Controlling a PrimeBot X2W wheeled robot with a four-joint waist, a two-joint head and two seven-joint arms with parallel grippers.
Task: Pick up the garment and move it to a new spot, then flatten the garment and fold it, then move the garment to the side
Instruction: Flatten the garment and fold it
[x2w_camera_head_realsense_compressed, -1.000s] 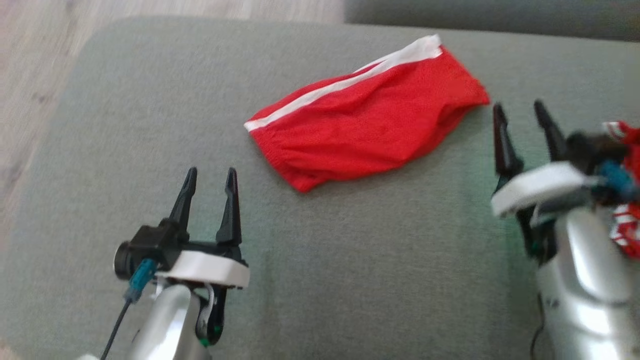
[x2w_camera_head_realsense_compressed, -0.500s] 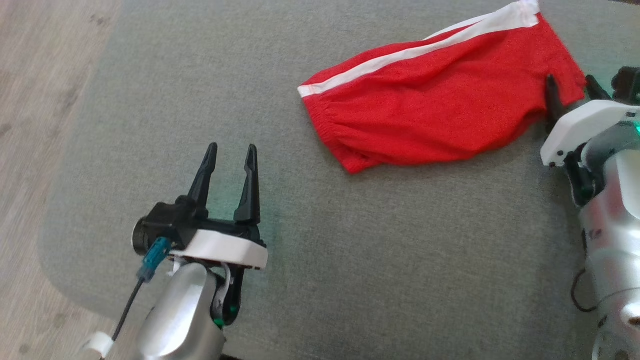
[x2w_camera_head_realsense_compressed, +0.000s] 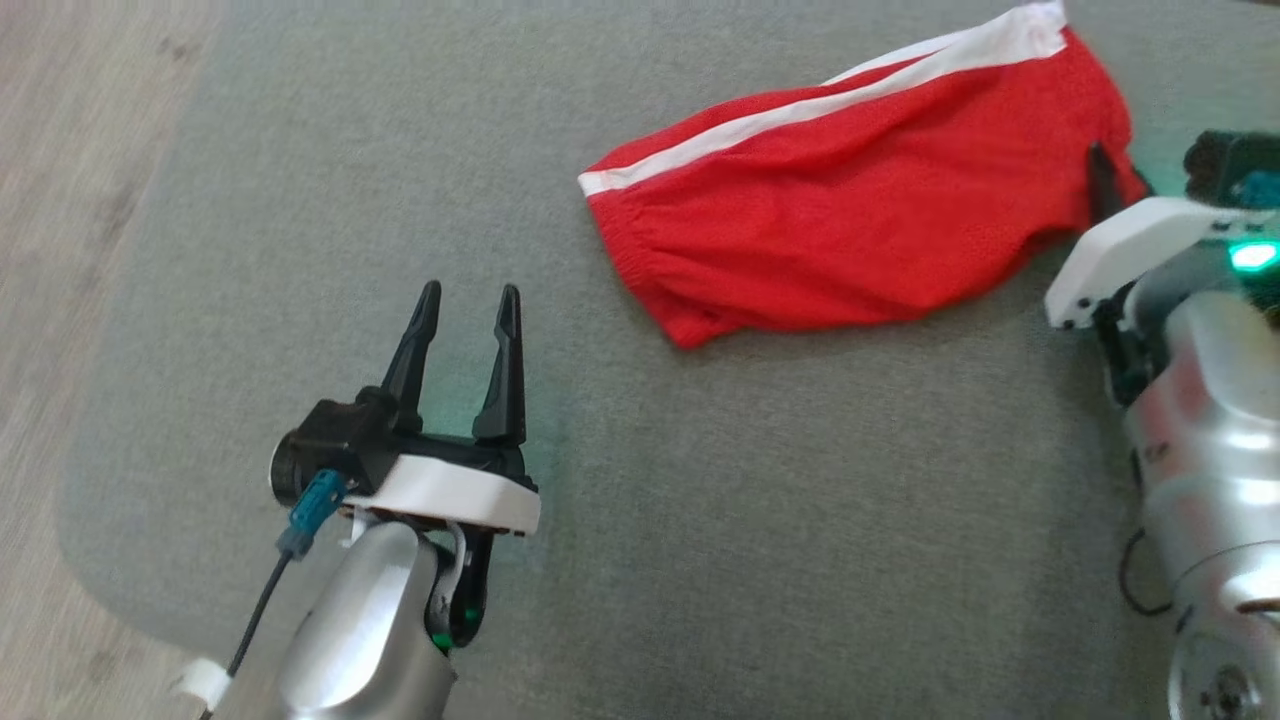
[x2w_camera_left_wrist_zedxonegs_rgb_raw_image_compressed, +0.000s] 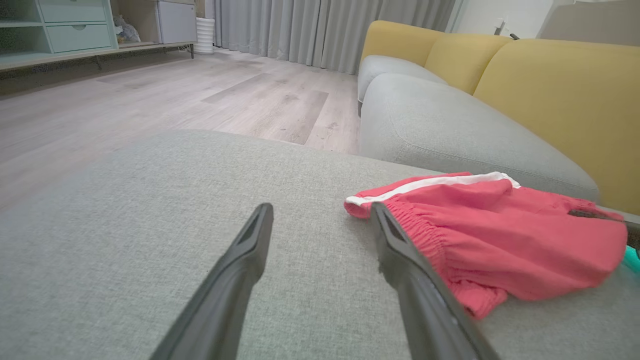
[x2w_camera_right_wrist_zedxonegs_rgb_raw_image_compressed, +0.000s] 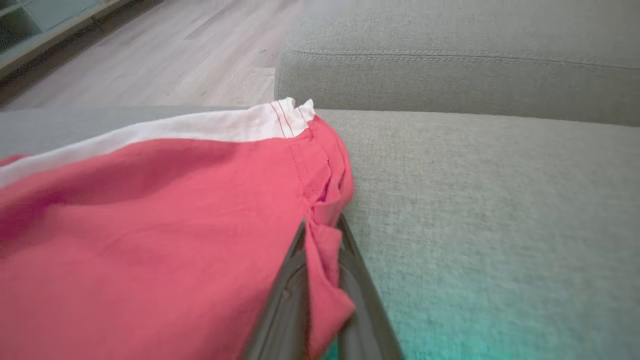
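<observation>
While the left hand (x2w_camera_head_realsense_compressed: 470, 300) hovers open and empty over the near left part of the grey cushion (x2w_camera_head_realsense_compressed: 760, 520), the right hand (x2w_camera_right_wrist_zedxonegs_rgb_raw_image_compressed: 322, 232), further right, is closed on the right edge of the red shorts (x2w_camera_head_realsense_compressed: 850, 220). The shorts lie rumpled on the cushion's far right part, with their white stripe (x2w_camera_head_realsense_compressed: 830, 105) along the far side. Wooden floor (x2w_camera_head_realsense_compressed: 60, 200) lies left.

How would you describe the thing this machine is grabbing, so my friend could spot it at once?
Beside the yellow-backed sofa sits a broad grey cushion. On it lie crumpled red shorts, one end pinched in the right claw. A white stripe along one edge sets them apart from the plain grey around.
</observation>
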